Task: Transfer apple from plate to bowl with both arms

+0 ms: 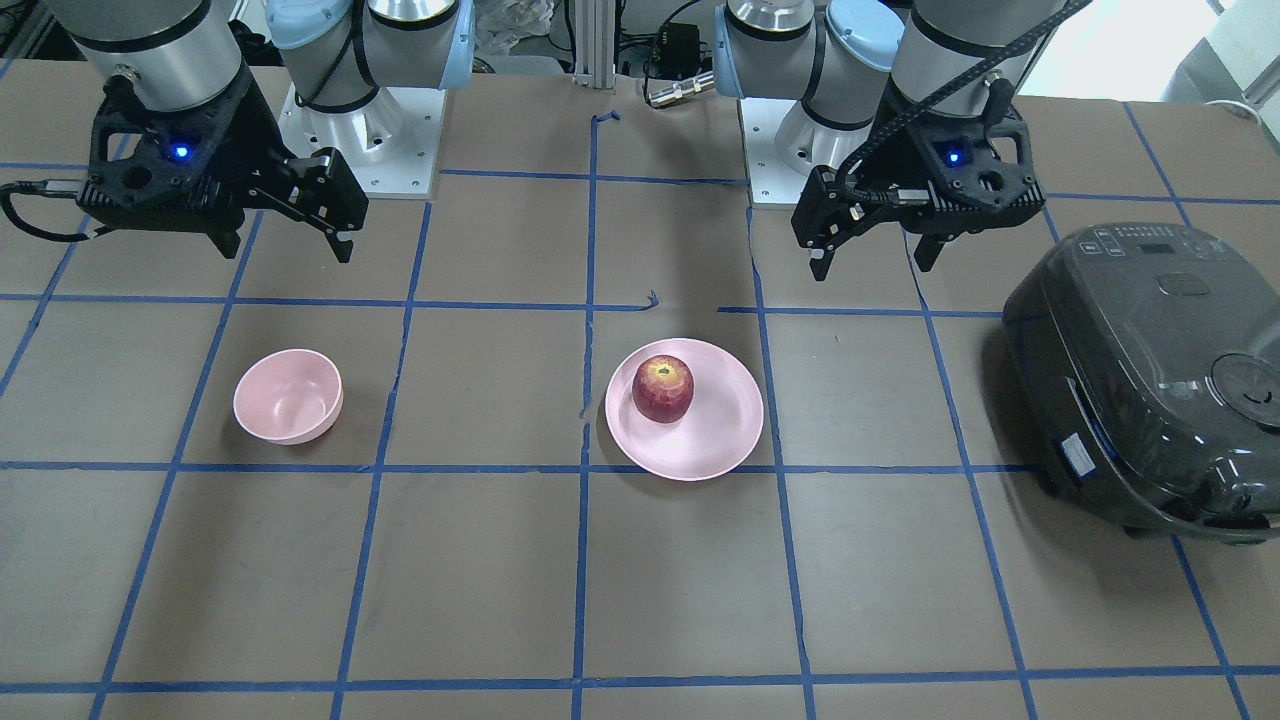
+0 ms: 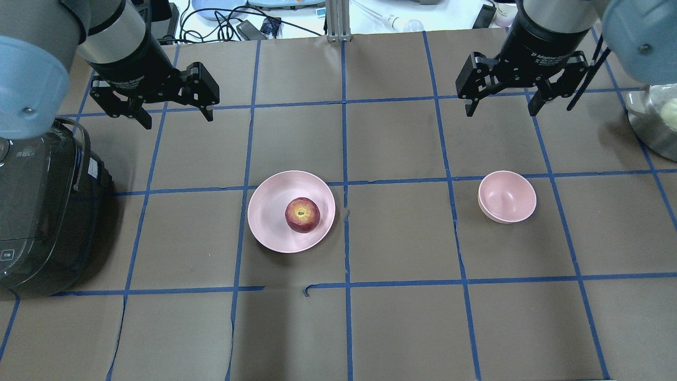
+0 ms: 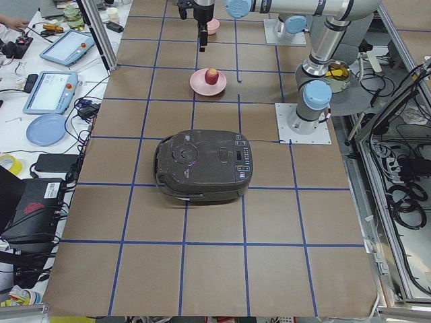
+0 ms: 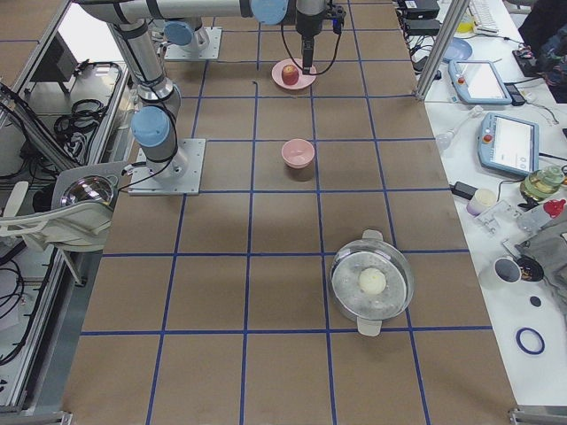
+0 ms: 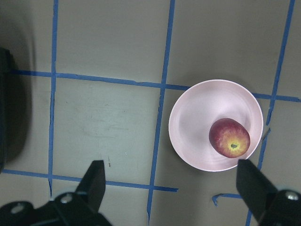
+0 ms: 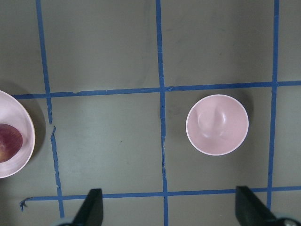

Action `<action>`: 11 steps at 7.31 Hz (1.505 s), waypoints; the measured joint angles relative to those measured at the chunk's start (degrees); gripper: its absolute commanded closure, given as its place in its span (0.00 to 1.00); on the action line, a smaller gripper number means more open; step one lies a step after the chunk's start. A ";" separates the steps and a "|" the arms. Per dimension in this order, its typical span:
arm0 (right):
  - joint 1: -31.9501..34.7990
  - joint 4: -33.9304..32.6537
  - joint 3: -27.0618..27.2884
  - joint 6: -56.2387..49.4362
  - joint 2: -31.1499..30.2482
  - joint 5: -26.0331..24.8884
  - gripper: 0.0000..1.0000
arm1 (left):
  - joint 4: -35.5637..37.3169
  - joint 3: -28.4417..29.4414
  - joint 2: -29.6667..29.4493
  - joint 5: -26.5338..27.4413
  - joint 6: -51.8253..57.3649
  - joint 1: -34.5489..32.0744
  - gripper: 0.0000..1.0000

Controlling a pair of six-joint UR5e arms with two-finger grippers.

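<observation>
The dark-red apple [image 2: 302, 214] sits on the wide pink plate [image 2: 270, 206], right of the plate's middle in the overhead view. The small deep pink bowl [image 2: 506, 197] stands empty to the right, about two grid squares away. My left gripper [image 2: 178, 120] hovers open and empty above the table, beyond and left of the plate. My right gripper [image 2: 501, 111] hovers open and empty beyond the bowl. The left wrist view shows the apple [image 5: 229, 137] on the plate [image 5: 193, 117]. The right wrist view shows the bowl [image 6: 217, 125] and the plate's edge [image 6: 14, 113].
A dark rice cooker [image 2: 37, 211] stands on the table's left half, close to my left arm. A metal pot [image 2: 656, 121] sits at the right edge. Blue tape lines grid the brown table top.
</observation>
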 measured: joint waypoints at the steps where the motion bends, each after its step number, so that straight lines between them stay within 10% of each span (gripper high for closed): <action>1: 0.00 -0.02 0.00 0.00 0.00 0.00 0.00 | 0.01 0.01 -0.06 -0.02 0.02 0.01 0.00; 11: -0.03 0.07 0.08 0.00 0.00 0.06 0.00 | 0.27 -0.64 -1.40 -0.01 -1.21 -0.67 0.00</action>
